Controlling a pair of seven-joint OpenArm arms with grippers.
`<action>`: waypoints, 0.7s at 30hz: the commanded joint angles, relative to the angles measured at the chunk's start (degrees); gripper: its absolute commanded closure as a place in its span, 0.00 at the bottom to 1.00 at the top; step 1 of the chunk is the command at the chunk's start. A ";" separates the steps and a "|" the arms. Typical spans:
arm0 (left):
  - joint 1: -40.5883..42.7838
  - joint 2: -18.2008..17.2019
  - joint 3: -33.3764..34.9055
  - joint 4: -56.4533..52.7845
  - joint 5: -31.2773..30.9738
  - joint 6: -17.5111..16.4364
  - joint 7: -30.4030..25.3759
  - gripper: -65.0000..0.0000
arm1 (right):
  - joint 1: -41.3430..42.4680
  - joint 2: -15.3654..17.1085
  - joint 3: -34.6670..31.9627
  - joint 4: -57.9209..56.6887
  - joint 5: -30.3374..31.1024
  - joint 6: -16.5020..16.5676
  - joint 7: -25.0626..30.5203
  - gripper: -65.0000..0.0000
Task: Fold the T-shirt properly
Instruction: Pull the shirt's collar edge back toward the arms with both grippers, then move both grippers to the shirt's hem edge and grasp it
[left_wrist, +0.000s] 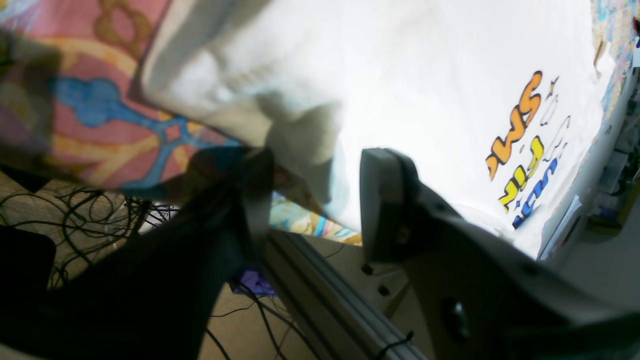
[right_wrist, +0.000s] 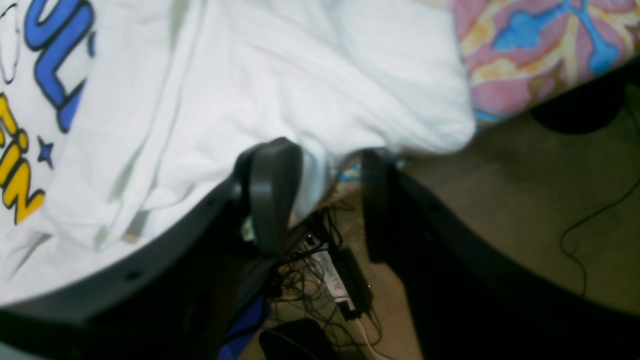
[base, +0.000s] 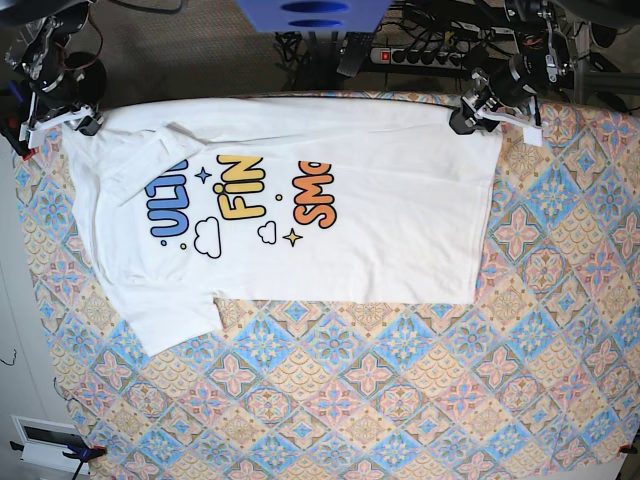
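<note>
**A:** Patterned cloth (base: 420, 400) covers the table in the base view, and on it we see the T-shirt (base: 380, 230) spread print side up, its far long edge along the table's far side. What holds it?

**B:** We see the left gripper (base: 478, 118) at the far hem corner and the right gripper (base: 62, 120) at the far shoulder end. Whether either has closed on fabric, we cannot tell from here.

**A:** Left wrist view?

**B:** We see the left gripper (left_wrist: 315, 200) with its jaws apart, straddling the T-shirt (left_wrist: 400, 75) edge at the table rim; cloth lies between them, unclamped.

**A:** Right wrist view?

**B:** Likewise: the right gripper (right_wrist: 325, 200) stands apart, white T-shirt (right_wrist: 300, 75) fabric hanging into the gap.

**A:** So which step?

**B:** We judge it the first lengthwise fold, at the release. Next, both jaws must draw away from the far edge, leaving the shirt where it lies.
</note>
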 joint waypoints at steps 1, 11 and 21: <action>0.81 -0.61 -0.27 0.66 0.39 0.13 0.17 0.56 | -0.53 1.14 1.85 1.30 0.57 0.26 0.71 0.64; 1.77 -0.96 -5.64 0.74 0.39 0.04 0.25 0.55 | -1.32 1.14 4.75 7.36 0.66 0.26 0.71 0.64; 0.54 -4.66 -8.01 12.35 0.74 0.13 0.25 0.56 | -1.06 1.14 4.75 14.31 0.57 0.26 0.62 0.64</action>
